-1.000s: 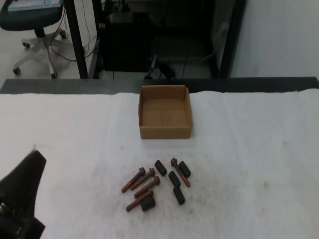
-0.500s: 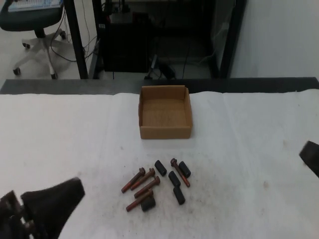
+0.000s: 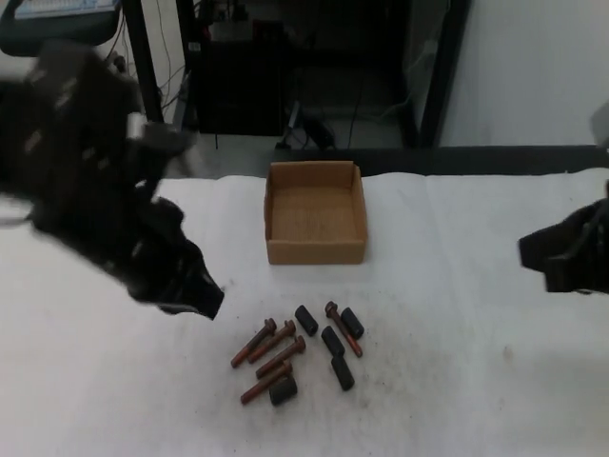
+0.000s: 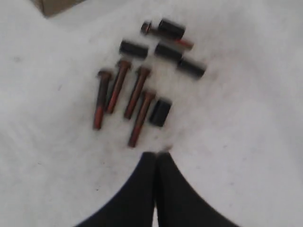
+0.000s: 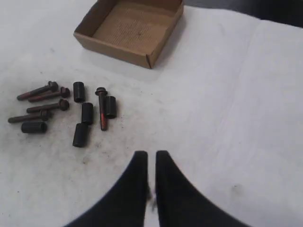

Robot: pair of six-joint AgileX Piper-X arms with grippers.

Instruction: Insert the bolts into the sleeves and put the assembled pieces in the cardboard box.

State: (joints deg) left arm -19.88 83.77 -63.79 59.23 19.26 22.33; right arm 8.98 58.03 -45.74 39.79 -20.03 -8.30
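Note:
Several copper-coloured bolts [image 3: 266,354] and several short black sleeves [image 3: 332,341] lie loose on the white cloth in front of the open cardboard box [image 3: 316,252]. No bolt is in a sleeve, though one bolt [image 5: 101,109] lies against a sleeve [image 5: 111,106]. My left gripper [image 3: 209,301] hangs just left of the pile, shut and holding nothing. In the left wrist view the bolts [image 4: 137,91] and sleeves [image 4: 160,112] lie just beyond the left gripper [image 4: 156,153]. My right gripper [image 5: 149,155] is shut and holds nothing, off to the right of the parts and the box [image 5: 113,49].
White cloth [image 3: 457,381] covers the bench, with bare room on both sides of the pile and in front of it. The bench's dark back edge [image 3: 476,157] runs behind the box. An office chair and dark frames stand on the floor beyond.
The left arm has swung up from the near left corner and now hangs over the left of the bench, by the pile. The right arm has come in from the right edge.

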